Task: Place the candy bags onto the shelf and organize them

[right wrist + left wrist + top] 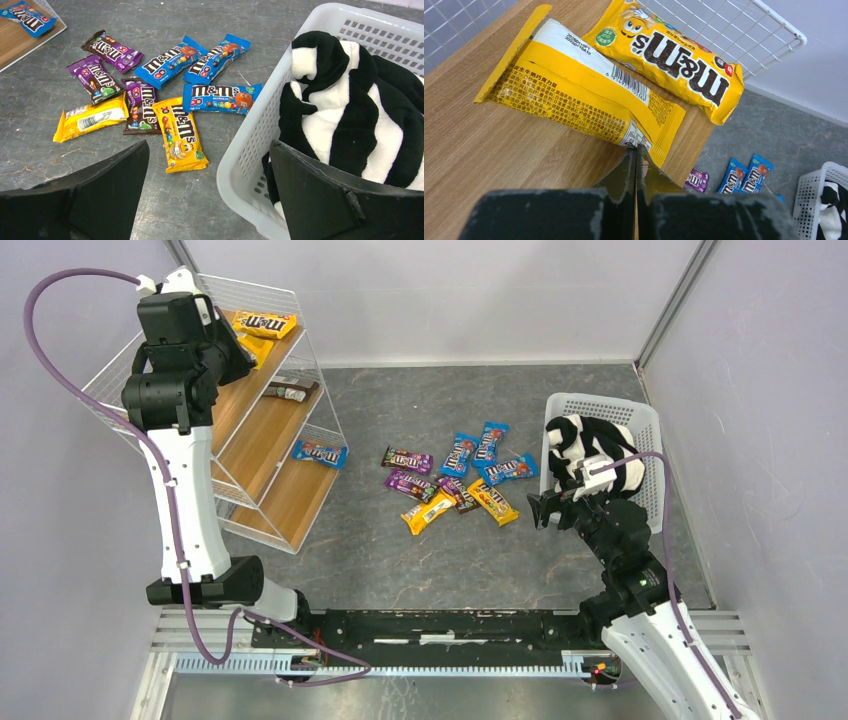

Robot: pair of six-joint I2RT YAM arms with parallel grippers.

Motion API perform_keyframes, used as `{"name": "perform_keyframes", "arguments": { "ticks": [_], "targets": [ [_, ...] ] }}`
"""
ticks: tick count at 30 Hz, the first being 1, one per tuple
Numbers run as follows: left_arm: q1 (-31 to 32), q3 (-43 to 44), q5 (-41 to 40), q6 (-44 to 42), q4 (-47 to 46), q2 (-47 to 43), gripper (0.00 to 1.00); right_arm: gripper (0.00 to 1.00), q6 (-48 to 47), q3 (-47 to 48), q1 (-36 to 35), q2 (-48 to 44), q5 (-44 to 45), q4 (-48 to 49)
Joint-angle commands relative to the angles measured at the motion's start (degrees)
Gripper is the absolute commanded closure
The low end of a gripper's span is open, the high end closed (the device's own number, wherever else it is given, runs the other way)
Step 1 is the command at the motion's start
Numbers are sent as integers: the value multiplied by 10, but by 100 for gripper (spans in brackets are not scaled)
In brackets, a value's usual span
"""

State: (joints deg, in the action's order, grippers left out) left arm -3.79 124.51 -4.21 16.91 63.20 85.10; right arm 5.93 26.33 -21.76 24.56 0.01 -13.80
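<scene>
Left pincer (636,155) is clamped shut on the end seal of a yellow M&M's packet (574,85), which lies back-side up on the shelf's top board (499,145), just beside a face-up yellow packet (679,60). The worry is that the board slants and the film is glossy, so a careless release could send it sliding into its neighbour. Right pincer (209,145) hangs wide open by the white basket (250,130). Eight loose candy bags (460,452) wait on the desk (400,560).

table (400,560) | candy bags (460,453) loose mid-table | shelf (262,430) left | basket (600,405) right
</scene>
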Motion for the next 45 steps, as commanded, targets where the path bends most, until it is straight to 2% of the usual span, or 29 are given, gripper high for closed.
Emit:
{"name": "perform_keyframes", "arguments": {
  "ticks": [1, 6, 15, 20, 25, 33, 38, 41, 45],
  "targets": [
    [-5, -4, 39, -25, -15, -5, 98, 2, 1, 0, -2, 3, 1, 31],
    [-5, -8, 65, -22, -17, -15, 97, 2, 1, 0, -3, 6, 2, 30],
    [-6, -7, 20, -27, -9, -1, 95, 2, 0, 0, -3, 9, -13, 30],
    [-6, -8, 21, -28, -8, -1, 89, 2, 0, 1, -3, 11, -14, 30],
    [-6, -4, 10, -27, -7, -1, 78, 2, 0, 1, -3, 13, -14, 29],
    [-6, 1, -7, -27, -6, -10, 69, 2, 0, 4, -3, 19, -16, 24],
    [-7, 2, -5, -25, -5, -17, 58, 2, -1, 8, -3, 24, -18, 22],
    [-6, 9, 9, -23, -6, -30, 41, 2, -2, 8, -2, 25, -18, 20],
    [-6, 13, 37, -16, -21, -67, 26, 2, -2, 9, -3, 26, -17, 18]
  ]
}}
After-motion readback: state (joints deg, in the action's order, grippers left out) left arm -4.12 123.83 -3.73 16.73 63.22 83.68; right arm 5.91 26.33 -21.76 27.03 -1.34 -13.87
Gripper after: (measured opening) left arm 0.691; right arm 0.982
